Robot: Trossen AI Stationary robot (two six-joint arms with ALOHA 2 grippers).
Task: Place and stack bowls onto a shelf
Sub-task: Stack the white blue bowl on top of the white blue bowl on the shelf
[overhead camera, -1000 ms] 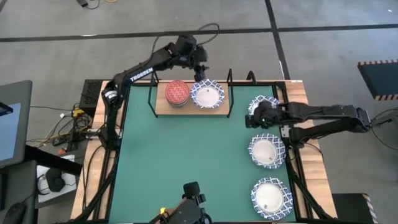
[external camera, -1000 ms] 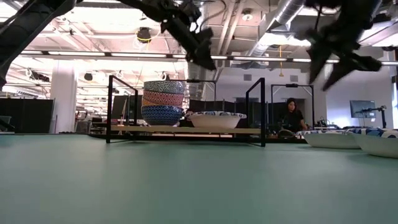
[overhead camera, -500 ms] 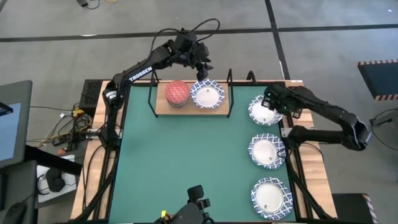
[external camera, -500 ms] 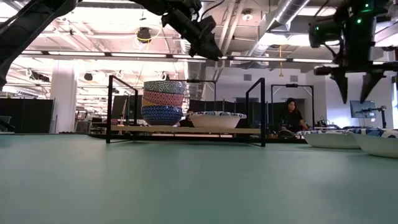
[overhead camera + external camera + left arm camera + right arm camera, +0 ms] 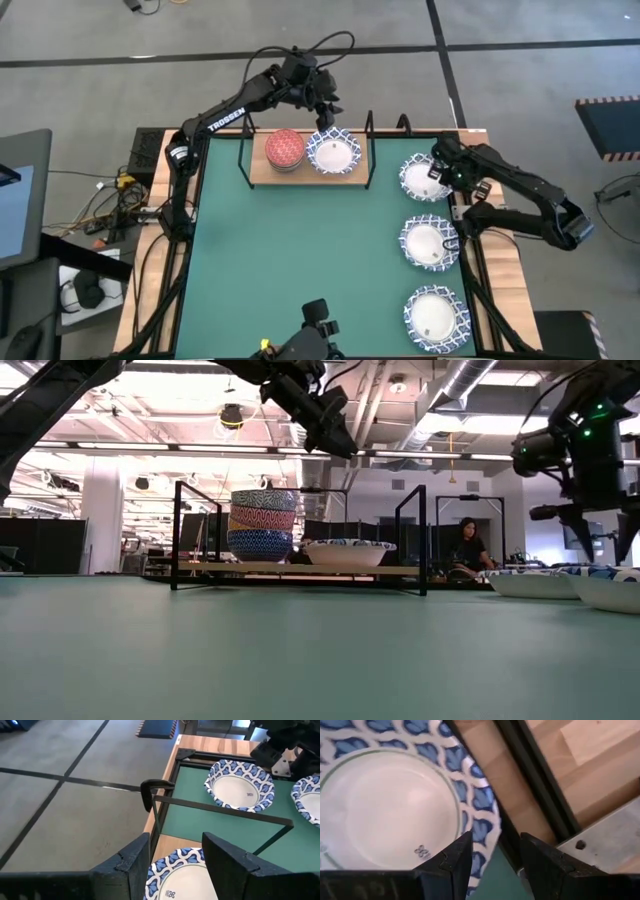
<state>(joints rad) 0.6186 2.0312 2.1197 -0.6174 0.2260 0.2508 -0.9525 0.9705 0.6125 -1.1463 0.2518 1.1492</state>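
The shelf (image 5: 258,172) stands at the far edge of the green mat. On its plank rest a stack of small bowls (image 5: 285,150), red on top, and beside it a white bowl with a blue-patterned rim (image 5: 333,152). My left gripper (image 5: 325,112) hangs open above the shelf's far side, over that white bowl (image 5: 182,882). My right gripper (image 5: 437,175) is open and points down over the right-hand rim of the farthest white bowl (image 5: 390,815) on the mat's right side. Its fingers stand above that rim without touching it.
Two more white blue-rimmed bowls (image 5: 428,243) (image 5: 436,315) sit in a row along the mat's right side. The mat's black frame (image 5: 535,790) and the wooden table edge (image 5: 590,750) run just beside my right gripper. A person (image 5: 468,545) sits in the room beyond.
My right gripper has swung toward the table's right-hand edge, turned from nearly level to pointing down, and sunk toward the farthest white bowl's right rim. My left gripper has risen a little above the shelf and rolled slightly. No bowl has moved.
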